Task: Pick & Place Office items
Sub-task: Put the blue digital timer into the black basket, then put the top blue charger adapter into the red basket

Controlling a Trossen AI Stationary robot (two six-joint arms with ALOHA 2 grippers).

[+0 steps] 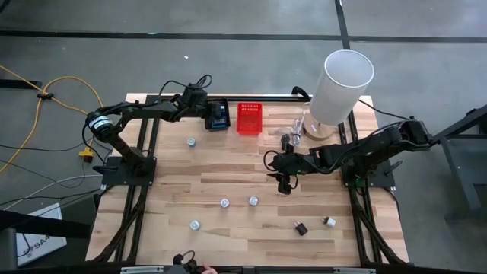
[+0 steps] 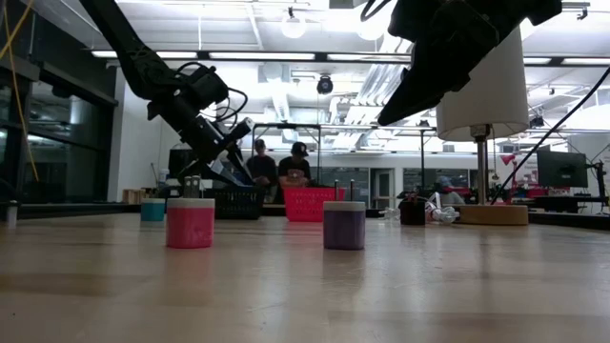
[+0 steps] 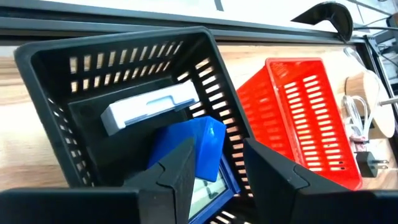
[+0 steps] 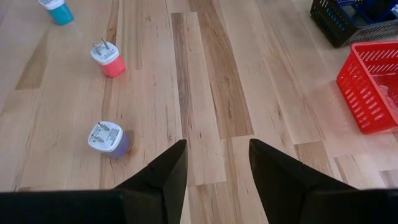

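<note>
Nearest the front edge of the table (image 1: 228,186) lie small plugs: a black one (image 1: 300,227), a white one (image 1: 329,221), and four more scattered toward the middle and left, among them a purple plug (image 4: 109,138) and a pink plug (image 4: 107,58) that the right wrist view picks out. Above the middle of the table hangs the right gripper (image 1: 283,181), its fingers apart and holding nothing, with bare wood below it. Farther back, the left gripper (image 3: 214,171) hovers over the black basket (image 3: 53,112), fingers apart, just above a blue block (image 3: 196,146) and a white bar (image 3: 149,107) lying inside. The likely risk is the left fingers catching the basket wall as they rise and dragging it against the red basket (image 1: 249,118) just beside it. At the far right stands a tall white lamp (image 1: 340,90), close to the right arm's elbow.
</note>
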